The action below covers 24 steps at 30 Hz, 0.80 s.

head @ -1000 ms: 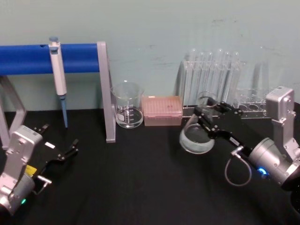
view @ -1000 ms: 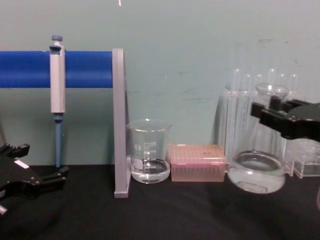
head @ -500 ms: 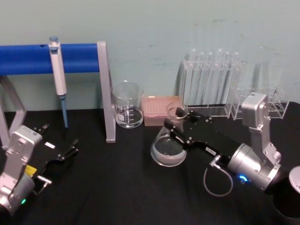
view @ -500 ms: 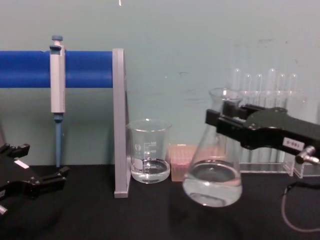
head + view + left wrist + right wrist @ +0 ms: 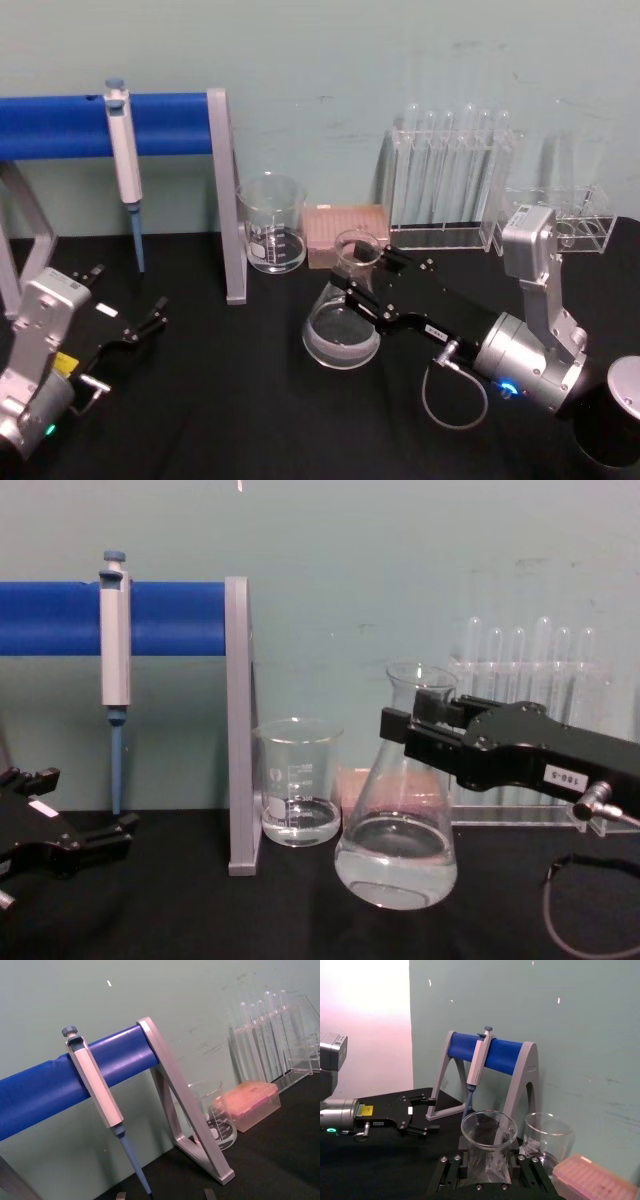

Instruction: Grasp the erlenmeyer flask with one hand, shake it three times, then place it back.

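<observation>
right gripper fingers clenched on erlenmeyer flask neck | flask shifted further left toward beaker | left gripper parked, fingers released

Head camera looking down, chest camera low, side-on, both sharing beaker

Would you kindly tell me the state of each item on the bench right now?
flask: roughly upright, some clear liquid inside, gripped at the neck.
right gripper: shut on the flask.
left gripper: open, idle at the left.
beaker: upright, a little liquid.
pipette: hanging on the blue stand.
test tubes: standing upside down.
</observation>
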Available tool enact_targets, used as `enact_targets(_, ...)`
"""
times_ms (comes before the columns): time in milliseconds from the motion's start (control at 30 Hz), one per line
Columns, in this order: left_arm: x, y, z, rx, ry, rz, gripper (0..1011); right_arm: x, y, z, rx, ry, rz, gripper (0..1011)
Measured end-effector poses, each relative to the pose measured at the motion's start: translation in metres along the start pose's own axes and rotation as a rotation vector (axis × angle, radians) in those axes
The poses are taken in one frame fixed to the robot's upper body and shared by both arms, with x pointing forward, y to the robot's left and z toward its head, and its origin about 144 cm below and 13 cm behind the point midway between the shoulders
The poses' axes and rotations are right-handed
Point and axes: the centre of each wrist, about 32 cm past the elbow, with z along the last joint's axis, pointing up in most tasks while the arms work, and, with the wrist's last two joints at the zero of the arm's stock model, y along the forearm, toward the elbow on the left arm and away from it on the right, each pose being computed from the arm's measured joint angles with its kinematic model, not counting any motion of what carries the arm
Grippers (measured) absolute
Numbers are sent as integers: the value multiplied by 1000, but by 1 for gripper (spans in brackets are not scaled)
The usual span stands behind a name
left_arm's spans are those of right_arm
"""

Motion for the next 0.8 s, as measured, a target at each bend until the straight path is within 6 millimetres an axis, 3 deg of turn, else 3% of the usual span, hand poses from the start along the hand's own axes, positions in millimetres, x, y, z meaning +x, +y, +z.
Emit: enact_targets(800, 0, 0, 0, 0, 0, 0, 1001, 0, 2, -2, -2, 10, 7, 450)
